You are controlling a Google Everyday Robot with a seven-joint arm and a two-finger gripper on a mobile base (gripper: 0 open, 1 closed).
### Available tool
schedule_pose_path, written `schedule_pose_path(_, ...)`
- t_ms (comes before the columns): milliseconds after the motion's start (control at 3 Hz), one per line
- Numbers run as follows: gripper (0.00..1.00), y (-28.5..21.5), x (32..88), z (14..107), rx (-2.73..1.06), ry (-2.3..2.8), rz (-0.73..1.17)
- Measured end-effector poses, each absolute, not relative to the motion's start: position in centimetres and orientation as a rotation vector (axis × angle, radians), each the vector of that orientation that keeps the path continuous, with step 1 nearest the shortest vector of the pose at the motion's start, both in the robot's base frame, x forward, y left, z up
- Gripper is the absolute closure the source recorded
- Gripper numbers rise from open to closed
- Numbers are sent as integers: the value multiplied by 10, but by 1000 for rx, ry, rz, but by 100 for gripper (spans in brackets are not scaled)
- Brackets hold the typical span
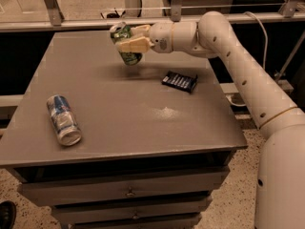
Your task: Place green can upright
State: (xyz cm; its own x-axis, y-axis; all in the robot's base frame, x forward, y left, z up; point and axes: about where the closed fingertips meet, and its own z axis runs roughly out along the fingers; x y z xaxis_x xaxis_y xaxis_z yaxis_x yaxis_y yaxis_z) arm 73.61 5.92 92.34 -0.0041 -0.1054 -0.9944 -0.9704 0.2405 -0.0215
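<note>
gripper: at the far side of the table, left of centre, on the end of the arm reaching in from the right; gripper [123,39] is closed around the green can, one finger on each side of its body
green can: green can [129,57] held in the jaws, tilted, silver top leaning left, base angled down toward the table
can height: base is just over the tabletop with a shadow right beneath it; possibly touching, hard to tell from this angle
why held so: side grip leaves the base free, so the can could be stood on the surface without the fingers in the way
table: grey top with drawers under it, table [143,123]; bare patch below the can looks like the drop spot
blue-and-silver can: lying on its side near the left edge, blue-and-silver can [63,119], well apart from the gripper; not the task item
dark packet: flat on the top just right of the held can, dark packet [179,81]; near enough to watch
step in hand: judged as the set-down; tilt needs levelling before release
risk: letting go while tilted could tip the can over
</note>
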Motion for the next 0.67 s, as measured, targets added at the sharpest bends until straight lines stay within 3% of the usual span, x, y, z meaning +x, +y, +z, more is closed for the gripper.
schedule_pose_path(667, 100, 28, 731, 922, -1013, 1397, 983)
